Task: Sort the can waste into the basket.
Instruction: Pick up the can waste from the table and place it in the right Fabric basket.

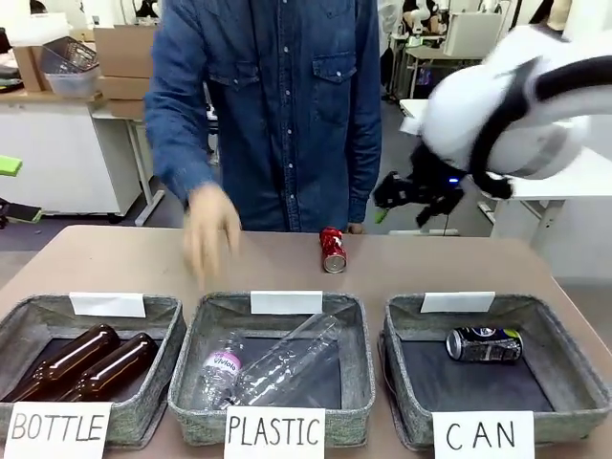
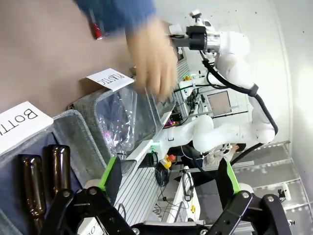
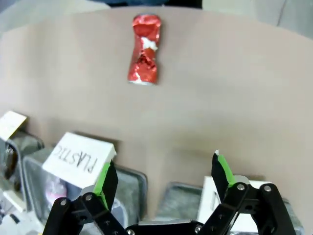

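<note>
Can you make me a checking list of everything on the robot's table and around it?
Surface: brown table.
Job's things: dented red can on the table; black-blue can inside the CAN basket.
Clutter: brown bottles in BOTTLE basket; clear bottles in PLASTIC basket.
Grippers: left gripper open, empty; right gripper open, empty.
Cables: black cable along the right arm.
Surroundings: person in denim shirt, hand blurred over table; cardboard boxes behind.

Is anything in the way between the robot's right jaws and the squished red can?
Nothing visible is. Bare table lies between the right arm's open jaws and the red can. The person's hand hovers off to one side.
</note>
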Controlling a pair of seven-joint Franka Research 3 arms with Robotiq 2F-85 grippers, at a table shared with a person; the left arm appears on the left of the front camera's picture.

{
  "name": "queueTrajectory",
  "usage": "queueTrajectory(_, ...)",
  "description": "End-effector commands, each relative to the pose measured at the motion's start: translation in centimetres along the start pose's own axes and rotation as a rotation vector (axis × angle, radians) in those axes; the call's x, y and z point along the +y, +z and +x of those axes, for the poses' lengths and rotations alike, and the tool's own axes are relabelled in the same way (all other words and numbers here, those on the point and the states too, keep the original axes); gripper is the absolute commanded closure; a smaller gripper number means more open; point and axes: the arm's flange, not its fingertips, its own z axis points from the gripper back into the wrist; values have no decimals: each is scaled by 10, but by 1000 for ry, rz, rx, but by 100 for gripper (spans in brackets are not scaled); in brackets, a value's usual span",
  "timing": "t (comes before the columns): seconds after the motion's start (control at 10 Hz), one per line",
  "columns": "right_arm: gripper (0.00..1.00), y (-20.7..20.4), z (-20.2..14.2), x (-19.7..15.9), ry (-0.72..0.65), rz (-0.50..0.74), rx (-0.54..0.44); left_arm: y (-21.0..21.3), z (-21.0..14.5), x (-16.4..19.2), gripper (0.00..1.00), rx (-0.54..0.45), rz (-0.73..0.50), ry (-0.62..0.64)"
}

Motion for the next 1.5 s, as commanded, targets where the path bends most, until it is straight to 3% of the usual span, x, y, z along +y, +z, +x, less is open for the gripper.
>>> queueTrajectory(0.0, 0, -33, 28, 36, -13, -92, -11, 2, -2, -2, 0, 8, -4, -15)
queueTrajectory(0.4, 0, -136, 60, 80, 47, -279, 6, 2, -2, -2, 0, 8, -4, -15)
queueTrajectory(0.6, 0, -175, 75, 83, 67, -263, 45, 2, -2, -2, 0, 8, -4, -15)
queueTrajectory(0.9, 0, -208, 80, 73, 40, -345, 94, 2, -2, -2, 0, 8, -4, -15)
queueTrajectory(1.3, 0, -206, 83, 58, 12, -311, 92, 2, -2, -2, 0, 8, -4, -15)
queueTrajectory(1.4, 59, -207, 83, 57, 23, -323, 75, 2, -2, -2, 0, 8, -4, -15)
